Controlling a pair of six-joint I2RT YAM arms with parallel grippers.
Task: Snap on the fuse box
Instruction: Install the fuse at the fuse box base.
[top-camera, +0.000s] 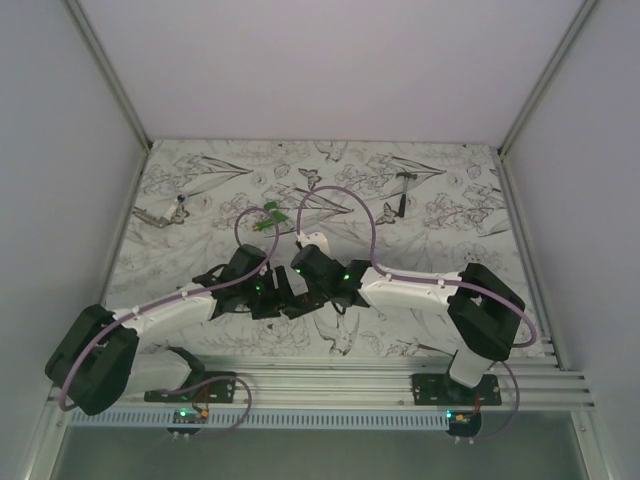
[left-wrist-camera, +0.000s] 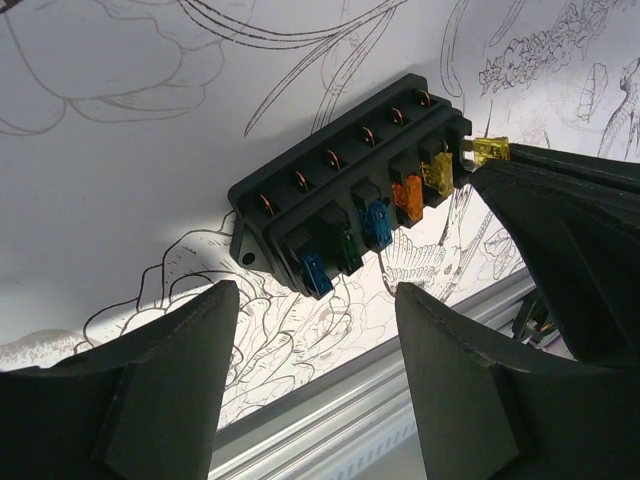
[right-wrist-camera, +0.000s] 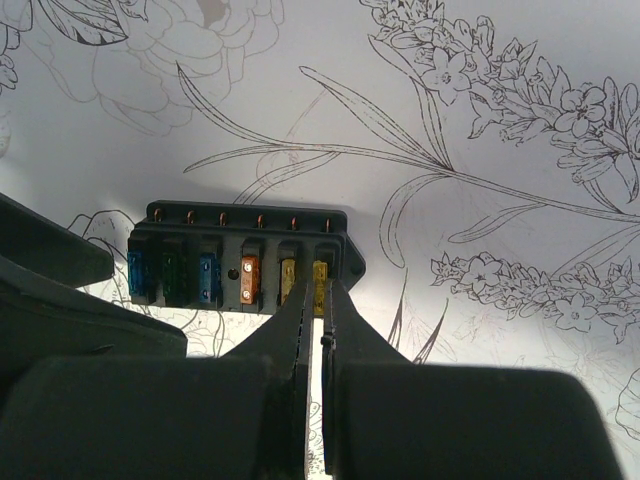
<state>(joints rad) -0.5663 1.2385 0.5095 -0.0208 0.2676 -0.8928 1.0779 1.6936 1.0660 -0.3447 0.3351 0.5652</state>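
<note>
Fuse box lies flat on the floral table, near the front edge, with both grippers beside it. Five slots are filled: blue, green, blue, orange, yellow. Right gripper is pinched tight on a yellow fuse at the end slot, and the fuse doesn't look seated. Left gripper hangs just short of the box, fingers wide, holding nothing. We read this as the last-fuse insertion. Next we line the fuse up with the slot and press straight down. Left could brace the box.
</note>
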